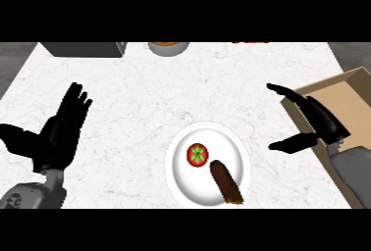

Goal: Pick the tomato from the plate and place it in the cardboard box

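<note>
The tomato (197, 154) is sitting on the plate (190, 188), at 10 o'clock from a brown stick-shaped food (226, 182). The right hand (316, 125) is hovering spread, probably readying a grab. The cardboard box (340, 93) is waiting at 3 o'clock. The left hand (58, 132) is resting spread at 9 o'clock over the worktop (145, 98).

Cardboard box (346, 100) at right edge: cut off by the frame, far wall and most of the inside out of view; near wall partly covered by the right hand (319, 120) and its forearm. Dark grey object (81, 48) at upper left: top cropped, can't identify. Round container (169, 47) at top centre: only lower rim shows, contents unclear. Small red-orange bits (249, 42) at top, right of centre: cropped sliver, unidentifiable. Left forearm cut off at the lower edge, right forearm at the right edge.
</note>
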Controlling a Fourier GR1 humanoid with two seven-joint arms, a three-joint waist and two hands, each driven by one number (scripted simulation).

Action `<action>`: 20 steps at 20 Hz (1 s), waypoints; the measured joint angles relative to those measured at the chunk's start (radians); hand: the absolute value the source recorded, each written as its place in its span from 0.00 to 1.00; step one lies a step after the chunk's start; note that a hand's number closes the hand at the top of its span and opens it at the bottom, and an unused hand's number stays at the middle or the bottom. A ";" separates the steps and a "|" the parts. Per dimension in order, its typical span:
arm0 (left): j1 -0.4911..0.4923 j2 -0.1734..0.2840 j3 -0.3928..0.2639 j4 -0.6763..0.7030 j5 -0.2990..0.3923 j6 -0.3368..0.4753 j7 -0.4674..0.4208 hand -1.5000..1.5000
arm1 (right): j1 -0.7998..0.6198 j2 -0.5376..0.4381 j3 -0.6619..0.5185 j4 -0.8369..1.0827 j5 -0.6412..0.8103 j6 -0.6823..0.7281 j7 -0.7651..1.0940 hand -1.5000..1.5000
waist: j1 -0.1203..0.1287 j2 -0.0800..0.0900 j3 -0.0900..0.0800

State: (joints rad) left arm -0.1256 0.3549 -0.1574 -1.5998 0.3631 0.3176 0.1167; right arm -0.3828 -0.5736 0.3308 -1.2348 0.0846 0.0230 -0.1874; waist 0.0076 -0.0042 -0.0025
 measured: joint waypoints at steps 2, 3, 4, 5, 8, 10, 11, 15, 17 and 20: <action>-0.001 -0.001 0.001 -0.011 -0.003 0.006 0.011 0.50 | -0.022 -0.029 0.038 -0.051 0.002 0.082 0.092 0.00 | -0.004 -0.002 0.000; 0.002 -0.004 0.001 -0.012 -0.006 0.008 0.009 0.50 | -0.031 -0.035 0.051 -0.077 0.000 0.116 0.139 0.00 | -0.005 -0.002 0.000; 0.003 -0.001 0.006 -0.012 -0.006 0.005 0.010 0.50 | -0.042 -0.039 0.058 -0.113 -0.011 0.150 0.195 0.00 | -0.007 -0.002 0.000; -0.006 -0.001 0.010 -0.015 -0.005 0.006 0.023 0.50 | -0.058 -0.038 0.060 -0.139 -0.025 0.182 0.246 0.00 | -0.008 -0.001 0.000; 0.001 -0.012 0.015 -0.013 -0.017 0.004 0.020 0.50 | -0.052 -0.027 0.057 -0.269 -0.066 0.240 0.381 0.00 | -0.012 -0.001 0.001; 0.012 -0.017 0.017 -0.031 -0.027 0.000 0.026 0.50 | -0.050 0.001 0.052 -0.309 -0.078 0.266 0.434 0.00 | -0.010 0.000 0.001; 0.019 -0.029 0.008 -0.036 -0.039 0.004 0.021 0.50 | -0.055 0.019 0.051 -0.328 -0.084 0.275 0.465 0.00 | -0.009 0.000 0.002; -0.015 -0.031 0.045 -0.023 -0.039 -0.013 0.048 0.50 | -0.065 0.105 0.063 -0.393 -0.067 0.284 0.579 0.00 | -0.008 0.002 0.002; 0.016 -0.042 0.046 -0.039 -0.046 -0.029 0.039 0.50 | -0.059 0.142 0.071 -0.406 -0.034 0.286 0.614 0.00 | -0.006 0.002 0.002; 0.030 -0.038 0.063 -0.073 -0.051 -0.042 0.064 0.50 | -0.055 0.165 0.067 -0.407 0.013 0.304 0.652 0.00 | -0.005 0.003 0.002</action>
State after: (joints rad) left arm -0.0952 0.3170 -0.0939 -1.6728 0.3126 0.2754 0.1811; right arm -0.4380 -0.4085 0.3976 -1.6415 0.0978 0.3267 0.4646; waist 0.0029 -0.0013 -0.0003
